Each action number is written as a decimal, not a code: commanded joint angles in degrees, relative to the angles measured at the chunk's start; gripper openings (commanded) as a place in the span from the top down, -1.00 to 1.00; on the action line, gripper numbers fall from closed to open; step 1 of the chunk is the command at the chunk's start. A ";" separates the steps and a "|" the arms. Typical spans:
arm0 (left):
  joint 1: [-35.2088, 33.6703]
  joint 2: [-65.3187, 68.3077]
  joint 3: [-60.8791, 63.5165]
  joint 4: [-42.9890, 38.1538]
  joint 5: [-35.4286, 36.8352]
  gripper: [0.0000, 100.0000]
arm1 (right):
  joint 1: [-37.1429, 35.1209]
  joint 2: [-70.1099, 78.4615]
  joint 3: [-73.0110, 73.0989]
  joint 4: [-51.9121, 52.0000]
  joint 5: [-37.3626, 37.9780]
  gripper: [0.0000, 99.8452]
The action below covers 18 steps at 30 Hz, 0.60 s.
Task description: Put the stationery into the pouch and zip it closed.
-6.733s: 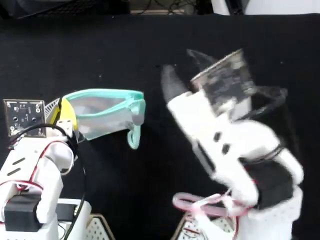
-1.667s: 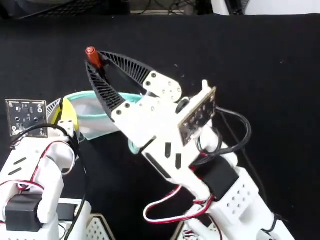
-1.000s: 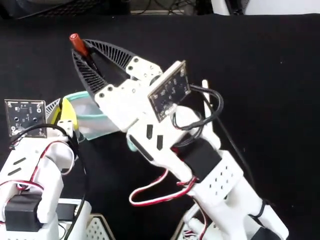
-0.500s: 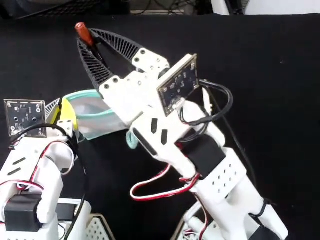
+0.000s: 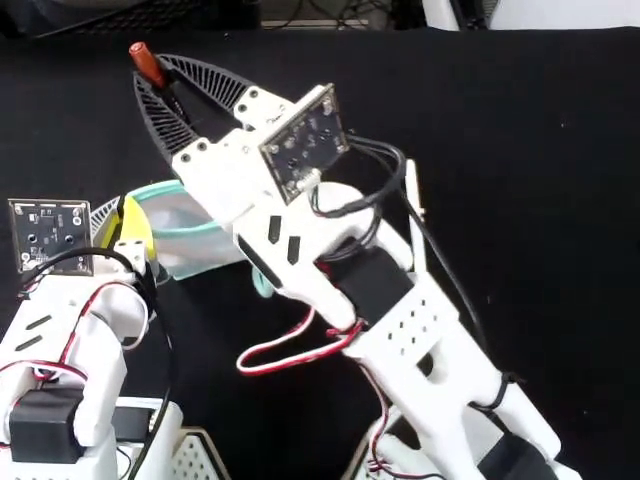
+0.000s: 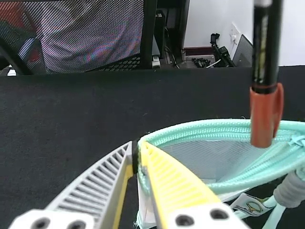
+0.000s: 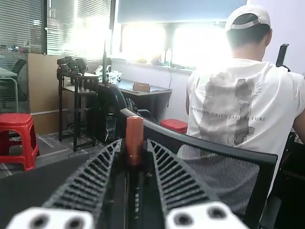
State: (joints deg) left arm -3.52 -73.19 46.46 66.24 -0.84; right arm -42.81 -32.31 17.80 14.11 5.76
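A teal mesh pouch (image 5: 195, 225) lies open on the black table, its rim (image 6: 214, 131) gaping. My left gripper (image 5: 120, 212) is shut on the pouch's left edge, yellow and white fingers pinched together (image 6: 138, 149). My right gripper (image 5: 152, 74) is shut on a black pen with a red cap (image 5: 146, 58), held in the air beyond the pouch's far-left corner. From the left wrist the pen (image 6: 266, 76) hangs cap down over the pouch's opening. In the right wrist view the pen's cap (image 7: 134, 136) sticks out between the black fingers (image 7: 102, 167).
A thin white stick-like item (image 5: 412, 195) lies on the table right of the right arm. That arm's body stretches diagonally across the table's middle and covers part of the pouch's right end. The table's far edge (image 5: 400, 30) runs along the back.
The right arm has carried the pen from over the pouch's far rim further up and to the left. The left gripper has kept hold of the pouch without moving.
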 commanded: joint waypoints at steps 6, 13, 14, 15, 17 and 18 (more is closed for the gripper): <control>0.04 1.85 10.51 1.05 0.00 0.93 | 0.44 -11.47 12.44 3.52 -0.26 0.97; 0.04 1.85 10.51 1.05 0.00 0.93 | 0.62 -22.99 27.74 4.04 0.26 0.97; 0.04 1.85 10.51 1.05 0.00 0.93 | 0.62 -24.48 28.97 4.48 0.26 0.97; 0.04 1.85 10.51 1.05 0.00 0.93 | 0.53 -25.80 29.67 5.80 0.88 0.97; 0.04 1.85 10.51 1.05 0.00 0.93 | 0.18 -27.21 29.67 9.93 4.66 0.97; 0.04 1.85 10.51 1.05 0.00 0.93 | -0.44 -27.30 28.88 12.40 6.95 0.97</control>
State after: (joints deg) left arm -3.52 -73.19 46.46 66.24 -0.84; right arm -42.90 -57.27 47.43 21.76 8.22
